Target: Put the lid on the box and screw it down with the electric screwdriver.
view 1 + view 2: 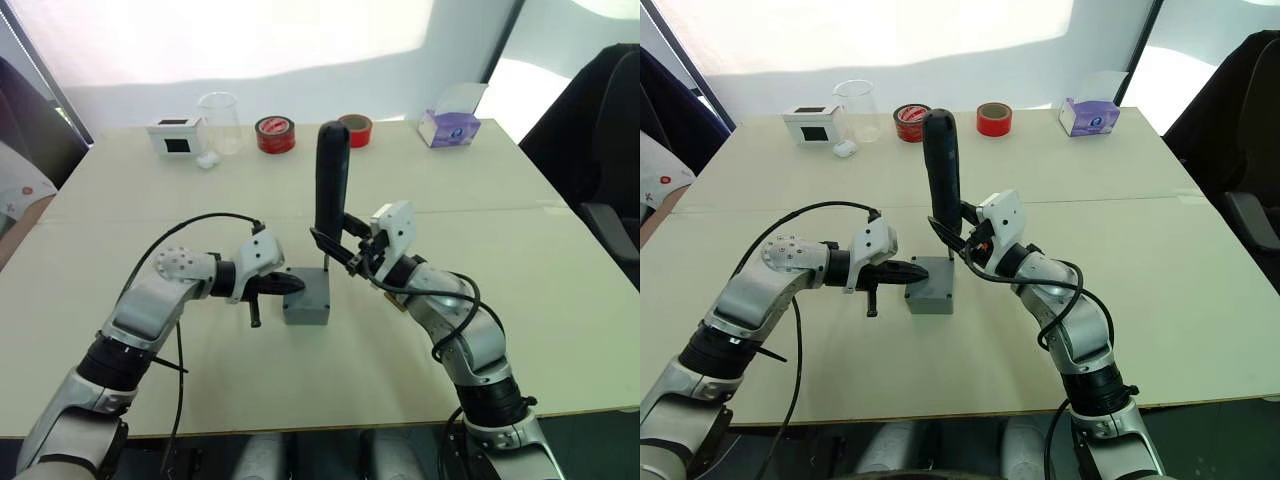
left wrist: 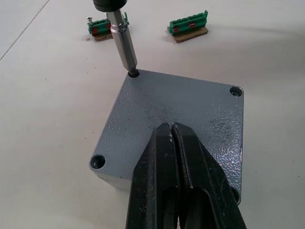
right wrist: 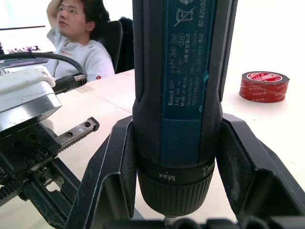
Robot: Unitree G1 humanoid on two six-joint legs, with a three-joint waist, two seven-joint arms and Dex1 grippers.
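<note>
Lid (image 2: 183,114) seated flush on the gray box (image 1: 306,311) at mid-table, contents hidden. Left gripper (image 2: 172,131) pinched shut, fingertips pressing flat on the lid; right gripper (image 1: 338,240) clamped round the upright electric screwdriver (image 1: 331,180), bit (image 2: 123,40) down in a corner hole. Two green terminal blocks (image 2: 188,27) just to the right of the box; along the far edge a white box (image 1: 176,136), clear cup (image 1: 219,120), two red tape rolls (image 1: 275,134), purple tissue box (image 1: 449,127).

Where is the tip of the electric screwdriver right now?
In the left wrist view, the electric screwdriver has its bit in a corner hole of the lid, while the left gripper presses its shut fingers on the lid.
</note>
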